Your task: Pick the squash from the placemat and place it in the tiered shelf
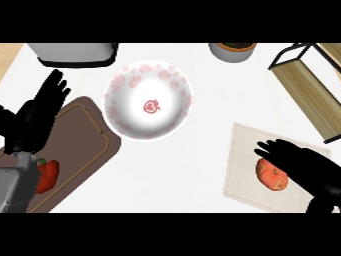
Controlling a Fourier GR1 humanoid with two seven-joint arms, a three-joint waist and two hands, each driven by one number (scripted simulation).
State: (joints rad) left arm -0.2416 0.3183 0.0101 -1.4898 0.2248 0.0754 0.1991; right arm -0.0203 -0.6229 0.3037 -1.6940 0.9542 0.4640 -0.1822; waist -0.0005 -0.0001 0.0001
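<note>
An orange squash lies on the beige placemat at the lower right. My right hand lies over the squash's right side, its fingers stretched across the top and pointing left, not curled round it. The tiered shelf, a black frame with wooden boards, stands at the upper right. My left hand rests open at the left edge, fingers up.
A white bowl with red marks sits in the middle. A brown cutting board at the left holds a red pepper. A grey appliance and a potted plant stand along the back.
</note>
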